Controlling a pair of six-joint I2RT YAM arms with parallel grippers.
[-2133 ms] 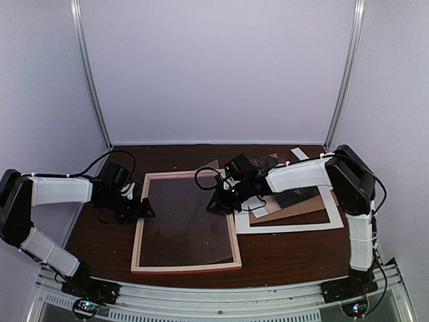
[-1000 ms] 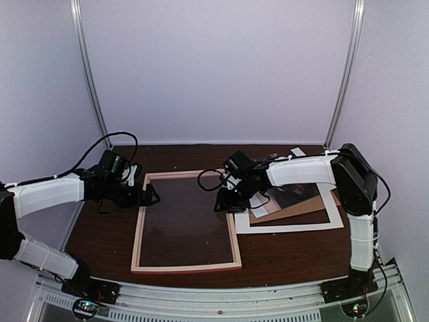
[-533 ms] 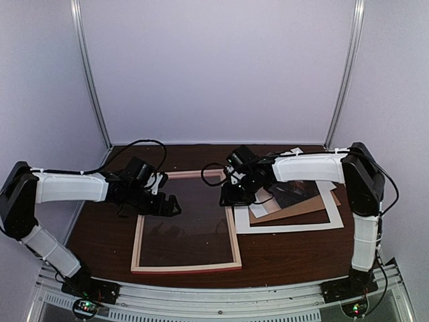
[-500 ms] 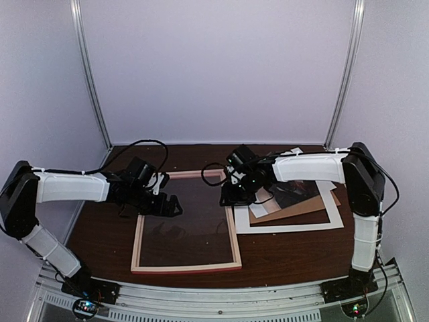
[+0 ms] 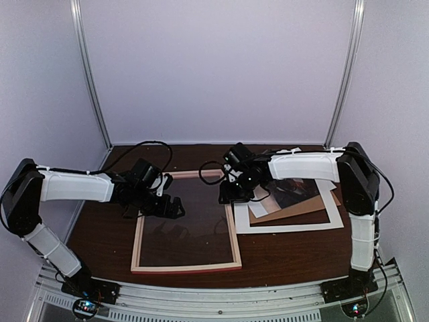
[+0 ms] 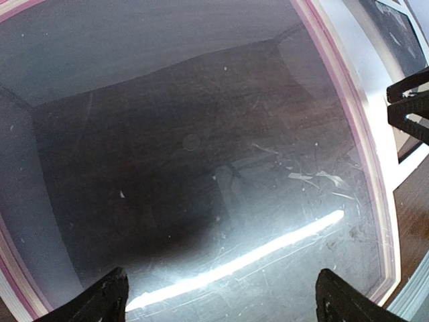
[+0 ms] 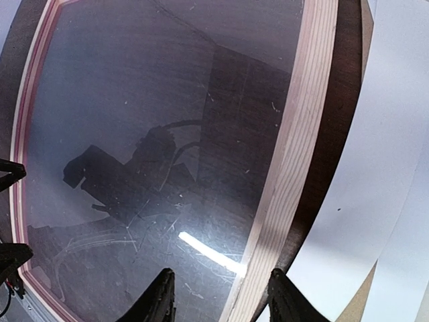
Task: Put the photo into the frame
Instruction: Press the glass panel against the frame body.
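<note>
The frame (image 5: 186, 267) lies flat with its pale wood back up and a clear sheet (image 5: 188, 235) inside it. My left gripper (image 5: 172, 207) is open and empty, low over the sheet near the frame's upper left; in the left wrist view the left gripper (image 6: 224, 303) spans glare on the sheet. My right gripper (image 5: 226, 196) is open, and in the right wrist view this gripper (image 7: 221, 298) straddles the frame's right bar (image 7: 301, 134) without gripping it. The photo (image 5: 295, 194) lies dark side up in the pile to the right.
A white mat (image 5: 288, 225) and a brown backing board (image 5: 305, 209) lie under the photo, right of the frame. The mat (image 7: 375, 168) lies close beside the frame's right bar. Metal uprights stand at the back corners.
My left gripper has moved right from the frame's left bar to over the sheet. My right gripper has shifted right and slightly toward the back, from over the sheet to the right bar. The frame has not moved.
</note>
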